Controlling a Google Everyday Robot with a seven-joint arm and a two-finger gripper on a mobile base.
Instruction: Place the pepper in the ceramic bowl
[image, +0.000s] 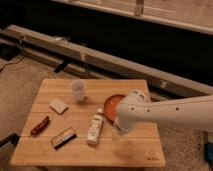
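The pepper (40, 126) lay near the left edge of the table (80, 154), well apart from the ceramic bowl (111, 103). The claw (119, 133) hung spread and empty just beside the bowl. The pepper was judged light, slender and slightly soft: grip gently across the mid-body.

arm (172, 112): thick smooth white tube, coming in from 3 o'clock
joint (133, 108): bulbous rounded white housing at the arm's end
gripper (118, 134): small, pale grey, at 7 o'clock of the joint, in shadow
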